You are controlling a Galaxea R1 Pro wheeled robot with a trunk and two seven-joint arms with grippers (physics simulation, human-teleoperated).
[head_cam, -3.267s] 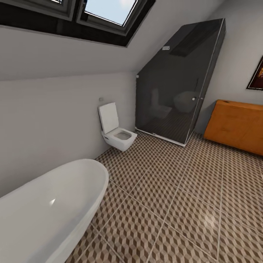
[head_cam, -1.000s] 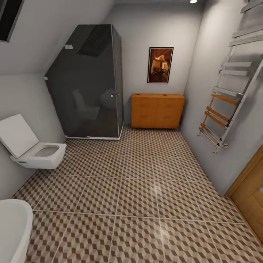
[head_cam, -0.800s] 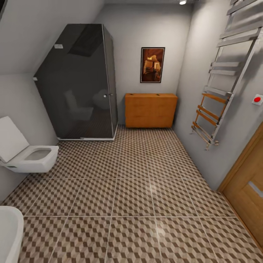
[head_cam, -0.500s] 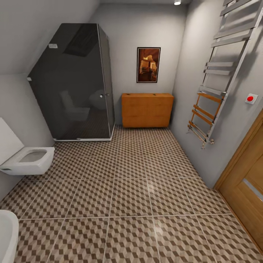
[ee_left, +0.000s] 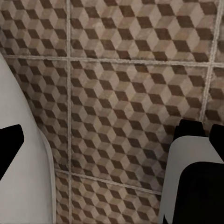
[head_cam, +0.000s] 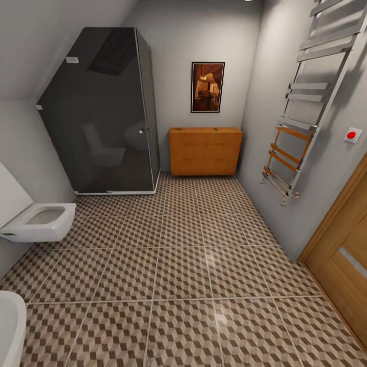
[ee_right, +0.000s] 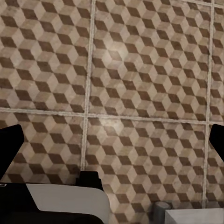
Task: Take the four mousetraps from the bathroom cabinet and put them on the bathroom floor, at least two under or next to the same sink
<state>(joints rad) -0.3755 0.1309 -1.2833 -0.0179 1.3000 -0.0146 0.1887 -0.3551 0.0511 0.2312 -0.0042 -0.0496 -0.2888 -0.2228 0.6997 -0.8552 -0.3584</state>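
Near to far, landmark = cabinet (head_cam: 205, 151).

Floor (head_cam: 183, 275): cube-pattern tiles run from the camera all the way up to the cabinet's base. A white tub rim (head_cam: 10, 326) sits at the near left corner, well apart from the cabinet. A wooden door (head_cam: 346, 270) is on the right wall, nearer the camera than the cabinet.

Toilet (head_cam: 38, 221), lid up, hangs on the left wall, roughly midway between tub and cabinet. Across from it on the right wall is a towel rail (head_cam: 300, 137), with a red button (head_cam: 351, 135) between rail and door.

Dark glass shower (head_cam: 104, 114) stands just left of the cabinet, near it with a thin gap.

The cabinet is against the far wall, fronts closed as far as I can tell. Small specks on its top (too small to call as mousetraps). A framed picture (head_cam: 207, 87) hangs on the wall right above it.

Left hand (ee_left: 112, 135): left wrist view looks down at tiles, dark fingertips at the frame edges, spread wide, nothing between them. Right hand (ee_right: 112, 140): same in the right wrist view, fingers apart, empty, over bare tiles.
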